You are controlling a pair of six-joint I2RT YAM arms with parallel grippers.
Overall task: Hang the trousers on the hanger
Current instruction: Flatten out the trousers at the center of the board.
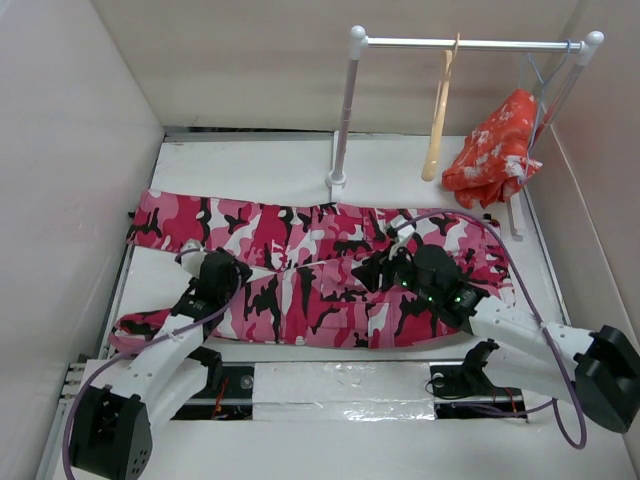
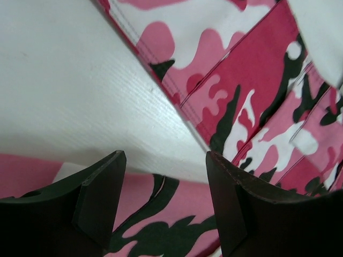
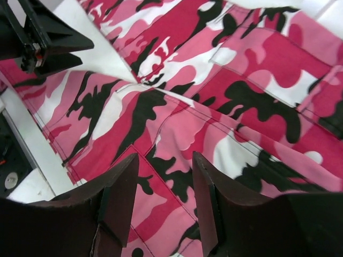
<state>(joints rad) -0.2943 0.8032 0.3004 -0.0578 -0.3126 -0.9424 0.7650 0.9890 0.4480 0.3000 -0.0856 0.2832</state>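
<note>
The trousers [image 1: 300,270] lie flat across the worktop [image 1: 250,170], the 2 legs running left and the waist at the right. The hanger [image 1: 437,120] hangs from the rail [image 1: 470,43] at the back, well apart from them, with an orange cloth [image 1: 495,150] hanging further right. The left fingers [image 2: 102,198] stand apart at the gap between the legs, holding nothing. The right fingers [image 3: 120,193] stand apart well above the fabric near the crotch, also holding nothing.
</note>
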